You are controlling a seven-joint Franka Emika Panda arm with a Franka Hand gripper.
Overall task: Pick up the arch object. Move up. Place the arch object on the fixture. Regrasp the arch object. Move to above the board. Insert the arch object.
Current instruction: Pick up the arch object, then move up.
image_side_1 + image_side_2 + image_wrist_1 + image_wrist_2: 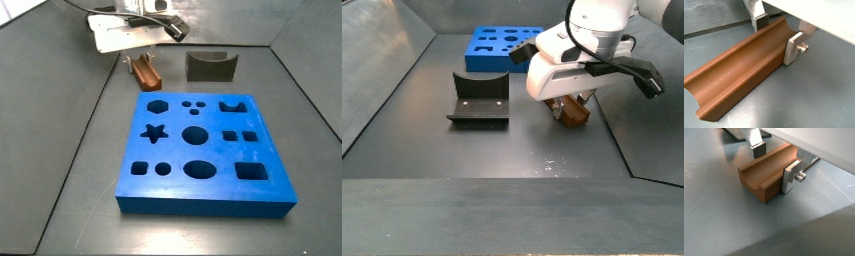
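I've got the gripper [777, 36] down at the floor, straddling the arch object [741, 70] near 1 end. In both wrist views the 2 silver fingers sit 1 on each long side wall of the bar, groove facing up between them. The near finger [791, 177] looks flat against the outer wall; the far finger [759, 19] is at or just off the opp wall. Contact on that side I can't confirm, so whether the jaws are clamped or merely closing on the bar I can't tell.

Key relation: the bar's long axis runs across the jaw line, approx perpendicular to the closing direction, so the grip is across the width, not the length. Most of the bar sticks out to 1 side of the fingers, so the grasp is off-centre. My guess is it'll want to droop at the free end on lift.

In a side view, the arch object [142, 73] lies on the grey floor at about 11 o'clock from the board [201, 150], near its far corner, not touching. The fixture [211, 67] stands at roughly 3 o'clock from the bar, well apart. The gripper [572, 103] shows low over the bar, with the fixture [478, 100] at 9 o'clock.

Step in hand, as I judge it: pickup, not yet lifted. The bar looks flat on the floor.
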